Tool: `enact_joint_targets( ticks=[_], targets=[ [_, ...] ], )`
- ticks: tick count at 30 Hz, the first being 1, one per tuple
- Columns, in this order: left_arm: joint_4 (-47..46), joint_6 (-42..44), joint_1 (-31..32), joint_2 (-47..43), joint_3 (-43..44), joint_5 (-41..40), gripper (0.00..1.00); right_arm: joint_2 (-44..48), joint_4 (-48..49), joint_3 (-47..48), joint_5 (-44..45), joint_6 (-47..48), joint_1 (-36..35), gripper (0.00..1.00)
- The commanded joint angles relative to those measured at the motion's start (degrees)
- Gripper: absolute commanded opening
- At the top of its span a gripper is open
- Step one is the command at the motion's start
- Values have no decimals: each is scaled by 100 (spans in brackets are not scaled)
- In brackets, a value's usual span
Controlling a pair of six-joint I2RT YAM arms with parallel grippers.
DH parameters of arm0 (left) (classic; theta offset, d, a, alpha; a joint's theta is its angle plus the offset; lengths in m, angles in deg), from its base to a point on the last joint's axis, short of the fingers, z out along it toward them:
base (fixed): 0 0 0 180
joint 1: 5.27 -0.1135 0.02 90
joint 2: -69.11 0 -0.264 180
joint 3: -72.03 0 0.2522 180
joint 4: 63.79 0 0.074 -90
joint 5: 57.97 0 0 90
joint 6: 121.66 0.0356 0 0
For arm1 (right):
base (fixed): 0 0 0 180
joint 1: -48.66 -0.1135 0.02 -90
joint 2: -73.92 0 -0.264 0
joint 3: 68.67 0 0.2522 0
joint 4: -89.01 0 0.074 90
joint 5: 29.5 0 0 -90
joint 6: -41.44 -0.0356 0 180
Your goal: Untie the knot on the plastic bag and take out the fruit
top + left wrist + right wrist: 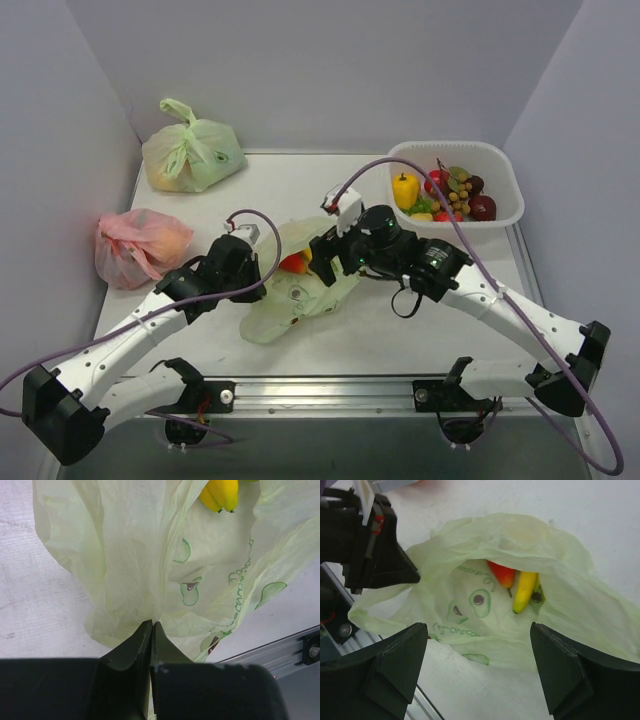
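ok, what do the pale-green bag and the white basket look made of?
Plastic bag: thin translucent plastic film, probably polyethylene. It is softly glossy, finely creased, and lets light through. White basket: looks like rigid moulded plastic, with a smooth, slightly shiny rim that holds its shape.

White arm links [130, 330], black joints [225, 265], purple cables [395, 160], right gripper's [479, 630] fingers [395, 670] dark wedges

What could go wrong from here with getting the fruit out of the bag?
The left gripper pinches only a thin fold of the bag; it could slip or tear. If the open right gripper reaches in for the banana and red fruit, it might grab film instead or push them deeper.
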Motion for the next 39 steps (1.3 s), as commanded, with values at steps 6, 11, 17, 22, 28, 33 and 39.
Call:
enact_joint_targets(
  ticks=[6, 11, 17, 22, 28, 33, 39],
  targets=[
    [-227, -19, -21, 97, 463, 162, 0, -1254, 610, -188, -584, -301, -441, 79],
    [-218, -107, -21, 106, 481, 171, 0, -2061, 935, -162, -199, -485, -397, 69],
    [-192, -177, -12, 27, 375, 223, 0, -2546, 1163, -179, 933, -784, -204, 62],
    [-192, -239, -12, -8, 261, 267, 0, -2792, 1436, -233, 1059, -978, 130, 61],
    [-192, -248, -12, -26, 235, 285, 0, -3267, 1698, -153, 418, -1057, 377, 59],
    [-209, -300, -12, -26, 138, 285, 0, -3610, 1858, -39, 74, -1039, 368, 53],
    [-209, -300, -12, -43, 138, 136, 0, -3602, 1893, -100, 189, -1013, 351, 15]
  ],
)
